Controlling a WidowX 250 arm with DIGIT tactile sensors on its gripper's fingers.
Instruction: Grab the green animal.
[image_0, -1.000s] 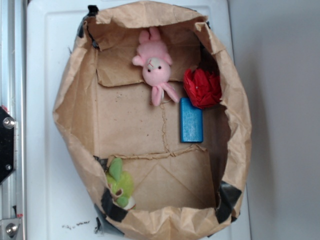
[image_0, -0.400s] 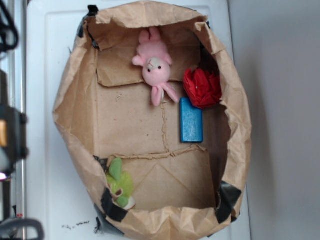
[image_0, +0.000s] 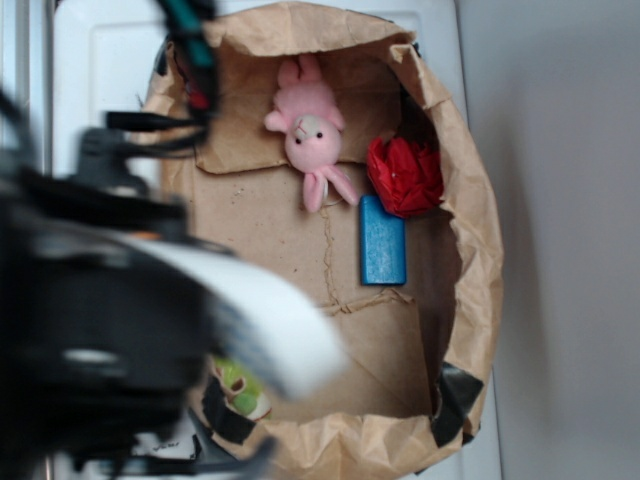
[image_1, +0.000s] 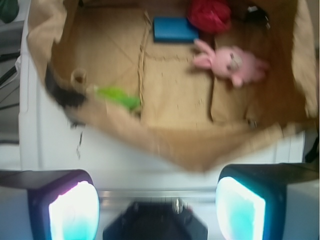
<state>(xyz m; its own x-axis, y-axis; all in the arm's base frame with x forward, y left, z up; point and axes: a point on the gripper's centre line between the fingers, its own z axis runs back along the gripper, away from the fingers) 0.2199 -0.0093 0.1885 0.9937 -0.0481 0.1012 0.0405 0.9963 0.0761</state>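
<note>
green animal unmoved, now half-hidden | arm entered | jaws apart

Green animal: small lime-green plush toy, lying low and left of centre in the exterior frame, tucked against the crumpled paper wall, with only its lower part and a whitish patch in sight; the rest is hidden behind a blurred dark shape. In the wrist view the toy sits left of centre in the upper half as a smeared, elongated green streak, tilted down to the right; detail too blurred to read.
</note>
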